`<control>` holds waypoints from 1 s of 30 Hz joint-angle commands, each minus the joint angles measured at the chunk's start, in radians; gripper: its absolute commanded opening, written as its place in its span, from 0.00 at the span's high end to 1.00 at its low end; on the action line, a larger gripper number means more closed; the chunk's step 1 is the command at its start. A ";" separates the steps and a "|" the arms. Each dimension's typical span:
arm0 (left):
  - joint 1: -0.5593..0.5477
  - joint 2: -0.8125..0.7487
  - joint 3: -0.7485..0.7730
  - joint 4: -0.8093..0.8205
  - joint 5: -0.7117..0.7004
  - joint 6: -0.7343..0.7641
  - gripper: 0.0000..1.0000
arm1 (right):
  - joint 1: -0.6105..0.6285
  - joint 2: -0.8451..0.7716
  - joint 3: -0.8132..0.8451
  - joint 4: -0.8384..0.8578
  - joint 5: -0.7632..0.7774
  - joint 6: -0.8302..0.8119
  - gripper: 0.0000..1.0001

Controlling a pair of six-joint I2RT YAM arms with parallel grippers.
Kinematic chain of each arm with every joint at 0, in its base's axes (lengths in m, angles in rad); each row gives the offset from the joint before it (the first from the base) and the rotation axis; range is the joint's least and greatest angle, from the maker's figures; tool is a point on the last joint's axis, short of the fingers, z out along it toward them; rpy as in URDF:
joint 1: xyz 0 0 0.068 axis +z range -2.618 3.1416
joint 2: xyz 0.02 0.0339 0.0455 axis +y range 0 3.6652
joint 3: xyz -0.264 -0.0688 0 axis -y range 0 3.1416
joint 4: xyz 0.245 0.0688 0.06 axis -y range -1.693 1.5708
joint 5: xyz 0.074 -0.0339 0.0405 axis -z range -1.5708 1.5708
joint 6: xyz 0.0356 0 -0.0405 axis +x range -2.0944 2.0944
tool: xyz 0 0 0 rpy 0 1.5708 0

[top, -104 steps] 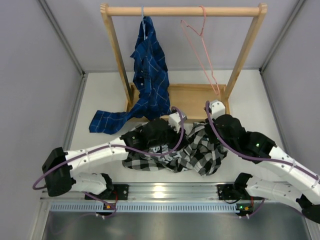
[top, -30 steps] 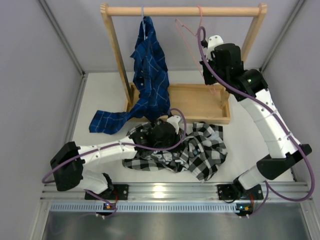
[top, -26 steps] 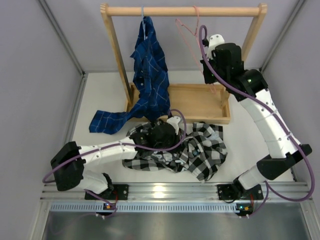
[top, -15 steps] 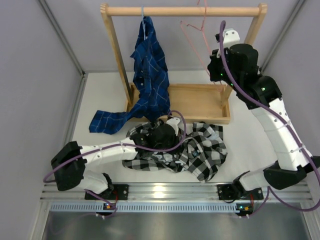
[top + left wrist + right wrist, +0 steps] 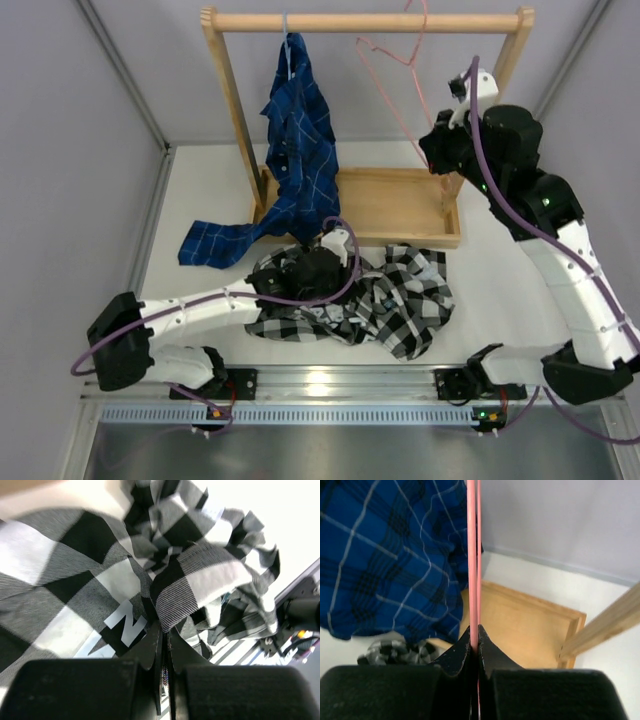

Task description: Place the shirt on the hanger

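The black-and-white check shirt (image 5: 400,300) lies crumpled on the table in front of the rack. My left gripper (image 5: 322,268) sits near its middle. In the left wrist view the gripper (image 5: 164,630) is shut on a fold of the shirt (image 5: 210,580), with pale lettering (image 5: 125,625) beside it. The pink wire hanger (image 5: 392,90) is up by the rack's rod, its hook showing above the rod. My right gripper (image 5: 437,155) holds its lower corner. In the right wrist view the gripper (image 5: 474,639) is shut on the hanger's wire (image 5: 471,555).
The wooden rack has a top rod (image 5: 300,21), two slanted posts and a tray base (image 5: 395,205). A dark blue grid shirt (image 5: 298,150) hangs on its left side and trails onto the table (image 5: 215,240). It also shows in the right wrist view (image 5: 390,560). Grey walls stand on both sides.
My right arm has carried the hanger up, its hook rising above the rod. My left gripper has stayed on the check shirt, shifting slightly down and to the left.
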 commanded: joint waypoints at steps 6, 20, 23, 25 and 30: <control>0.109 -0.064 0.035 -0.009 -0.027 0.025 1.00 | -0.016 -0.439 -0.404 0.031 -0.167 0.028 1.00; 0.252 -0.029 0.106 0.019 0.034 -0.076 1.00 | -0.016 -0.946 -0.603 -0.419 -0.589 0.158 1.00; 0.257 -0.023 0.087 0.056 0.031 -0.128 1.00 | -0.016 -1.032 -0.685 -0.437 -0.655 0.203 1.00; 0.269 -0.029 0.043 0.132 0.062 -0.186 1.00 | -0.016 -1.080 -0.724 -0.477 -0.620 0.212 1.00; 0.281 -0.029 -0.008 0.246 0.071 -0.260 1.00 | -0.016 -1.132 -0.721 -0.621 -0.549 0.226 1.00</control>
